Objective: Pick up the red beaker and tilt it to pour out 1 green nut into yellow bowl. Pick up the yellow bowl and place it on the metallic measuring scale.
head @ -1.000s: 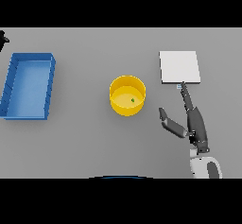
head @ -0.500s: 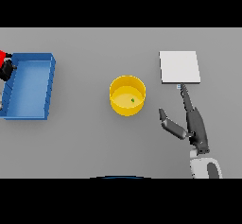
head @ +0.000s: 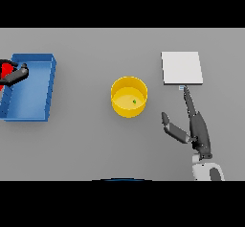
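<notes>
The yellow bowl [head: 128, 96] stands at the table's middle with one small green nut [head: 134, 101] inside. The metallic measuring scale [head: 181, 68] is a pale square at the right rear. My right hand [head: 195, 125] is open on the table, right of the bowl and just in front of the scale, fingers pointing at it. My left hand [head: 15, 74] is at the far left edge, fingers curled round the red beaker [head: 5, 70], over the blue tray's left rim. Most of the beaker is cut off by the view's edge.
A blue open tray [head: 33, 107] lies at the left of the grey table, its left part under my left hand.
My left hand has come rightward into view with the red beaker, now over the tray's left rim. My right hand, the bowl and the scale have not moved.
</notes>
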Action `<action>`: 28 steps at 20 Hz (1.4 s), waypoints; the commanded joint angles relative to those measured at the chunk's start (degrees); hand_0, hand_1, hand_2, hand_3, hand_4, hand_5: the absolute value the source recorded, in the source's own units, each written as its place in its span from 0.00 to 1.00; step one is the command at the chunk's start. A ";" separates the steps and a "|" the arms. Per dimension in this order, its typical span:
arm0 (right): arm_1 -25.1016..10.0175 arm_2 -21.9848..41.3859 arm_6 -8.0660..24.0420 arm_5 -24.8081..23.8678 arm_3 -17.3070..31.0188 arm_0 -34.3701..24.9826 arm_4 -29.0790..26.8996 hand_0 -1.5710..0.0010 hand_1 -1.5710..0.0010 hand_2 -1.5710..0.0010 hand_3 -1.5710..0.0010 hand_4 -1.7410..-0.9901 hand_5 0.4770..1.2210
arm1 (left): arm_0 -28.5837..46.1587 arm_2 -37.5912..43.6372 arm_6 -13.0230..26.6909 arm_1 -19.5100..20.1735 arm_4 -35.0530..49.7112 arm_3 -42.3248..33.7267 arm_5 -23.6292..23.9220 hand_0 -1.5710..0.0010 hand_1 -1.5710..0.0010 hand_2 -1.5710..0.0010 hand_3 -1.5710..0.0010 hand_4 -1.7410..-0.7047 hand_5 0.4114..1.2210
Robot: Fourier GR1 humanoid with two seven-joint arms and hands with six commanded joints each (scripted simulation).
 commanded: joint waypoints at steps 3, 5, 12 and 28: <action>0.20 -0.15 0.31 0.18 -0.13 -0.16 -0.64 1.00 1.00 1.00 1.00 0.74 0.25 | 0.35 0.22 -0.86 -0.03 1.63 0.39 -1.40 0.81 0.84 0.84 0.85 0.88 0.34; -0.18 -0.05 1.32 0.61 -0.37 -0.27 -0.52 1.00 1.00 1.00 1.00 0.74 0.26 | 0.00 0.21 -1.55 -0.26 1.32 0.97 -1.44 0.88 0.90 0.90 0.90 0.91 0.33; -1.65 1.55 3.33 0.80 0.30 -2.59 3.49 1.00 1.00 1.00 1.00 0.75 0.27 | -0.59 2.20 -6.43 -1.21 1.85 2.27 0.53 0.97 0.98 0.98 0.98 0.93 0.32; -17.42 16.59 4.86 18.78 9.56 -28.50 23.90 1.00 1.00 1.00 1.00 0.63 0.24 | -1.08 1.51 -5.90 -2.57 2.01 2.08 1.05 1.00 1.00 1.00 1.00 0.91 0.38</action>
